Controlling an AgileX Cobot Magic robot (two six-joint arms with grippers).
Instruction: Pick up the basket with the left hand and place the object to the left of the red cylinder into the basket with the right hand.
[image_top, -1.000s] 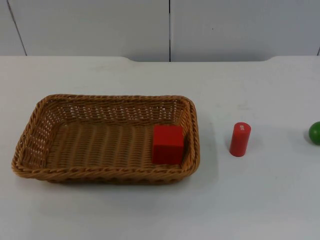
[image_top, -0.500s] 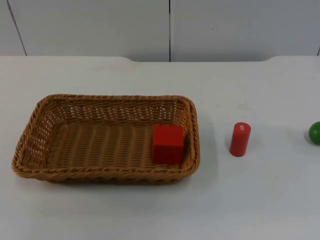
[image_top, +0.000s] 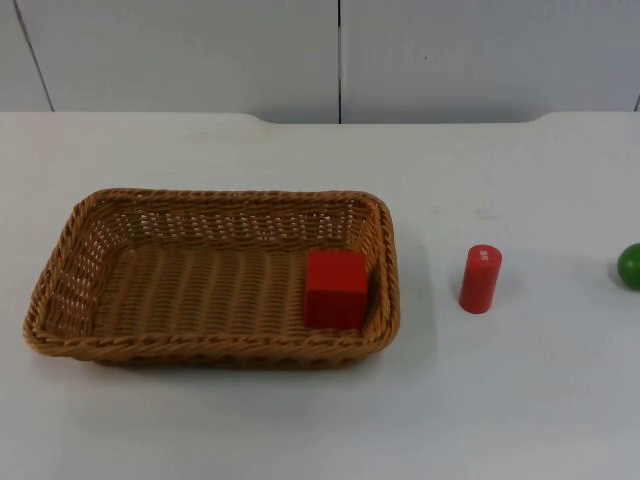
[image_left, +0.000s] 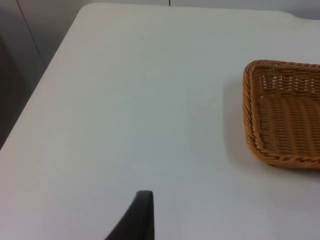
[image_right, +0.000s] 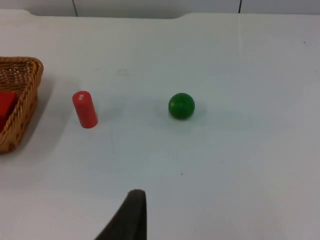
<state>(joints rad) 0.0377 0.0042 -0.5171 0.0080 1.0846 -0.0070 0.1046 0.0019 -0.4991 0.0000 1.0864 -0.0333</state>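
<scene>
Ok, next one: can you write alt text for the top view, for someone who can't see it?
A rectangular wicker basket sits on a white table with a red cube inside, against its right wall. To the basket's right a red cylinder stands upright, and farther right a green ball lies at the picture's edge. A grey partition wall closes the far side.

You have the wicker basket (image_top: 120, 290) flat toward the desk's left edge, a red cube (image_top: 336, 288) in its right end, the red cylinder (image_top: 480, 280) upright just beside.
</scene>
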